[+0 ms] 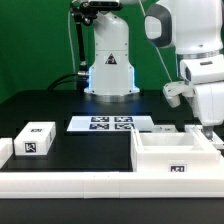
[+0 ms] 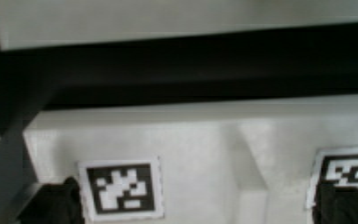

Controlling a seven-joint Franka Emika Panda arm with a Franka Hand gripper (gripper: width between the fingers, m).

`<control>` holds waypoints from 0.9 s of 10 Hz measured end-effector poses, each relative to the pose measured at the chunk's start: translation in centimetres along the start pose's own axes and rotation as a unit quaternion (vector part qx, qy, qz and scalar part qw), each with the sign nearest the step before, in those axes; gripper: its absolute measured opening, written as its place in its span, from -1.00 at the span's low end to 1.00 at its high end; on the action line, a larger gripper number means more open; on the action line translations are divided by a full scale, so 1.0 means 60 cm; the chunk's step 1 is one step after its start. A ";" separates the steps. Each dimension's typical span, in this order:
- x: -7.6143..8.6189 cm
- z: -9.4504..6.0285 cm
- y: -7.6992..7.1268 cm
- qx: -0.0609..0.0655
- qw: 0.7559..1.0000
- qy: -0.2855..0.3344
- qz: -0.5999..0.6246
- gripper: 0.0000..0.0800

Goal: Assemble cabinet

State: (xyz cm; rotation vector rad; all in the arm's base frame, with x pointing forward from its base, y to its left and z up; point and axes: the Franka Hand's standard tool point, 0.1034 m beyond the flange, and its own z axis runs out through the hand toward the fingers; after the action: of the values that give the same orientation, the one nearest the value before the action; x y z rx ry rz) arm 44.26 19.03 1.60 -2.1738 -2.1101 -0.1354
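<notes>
White plastic: the cabinet body (image 1: 160,164) was a large pale thing in sight, a boxy open-topped tray shape with thick smooth walls, squared corners and a matte finish.
Place of the body: it sat on the table (image 1: 90,152) toward the exterior view's right, just behind the border rail (image 1: 70,188).
Front tag: a small black-and-white square (image 1: 179,168) was set on the body's near wall.
Drawer block: a smaller solid-looking white block (image 1: 33,141), brick-shaped with a tag on its face, stood well apart from the body on the exterior view's left.
Table surface: black and flat, with a faint sheen.
Border rail: long, low and white, running across the front edge.
Marker board: a thin flat white sheet (image 1: 110,123) printed with several tags lay between the arm's base and the body.
Arm: glossy white rounded casings (image 1: 108,55), the pedestal lit pale blue at its foot, stood before a green backdrop (image 1: 30,40).
Gripper: it (image 1: 207,129) hung over a separate white part by the body's far right end, close above it (contact could not be made out).
Jaws: spread apart, nothing pinched between them; in the wrist view two dark fingertips (image 2: 59,203) showed at the frame's lower corners.
Wrist view surface: blurred white plastic of the separate part beside the body (image 2: 211,140) with a soft moulded crease, carrying two square tags (image 2: 123,187) (image 2: 350,170).
</notes>
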 end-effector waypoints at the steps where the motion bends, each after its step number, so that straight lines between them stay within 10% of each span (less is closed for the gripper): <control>1: 0.000 0.000 0.000 0.000 1.000 0.000 0.000 0.62; 5: -0.001 0.001 0.000 0.000 1.000 0.000 0.001 -0.12; 6: -0.001 0.001 0.000 0.001 1.000 0.000 0.001 -0.65; 9: -0.002 0.001 0.000 0.001 1.000 0.000 0.001 -0.85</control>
State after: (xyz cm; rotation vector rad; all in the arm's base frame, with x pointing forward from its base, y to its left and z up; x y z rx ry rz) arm 44.26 18.94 1.50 -2.1756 -2.1065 -0.1344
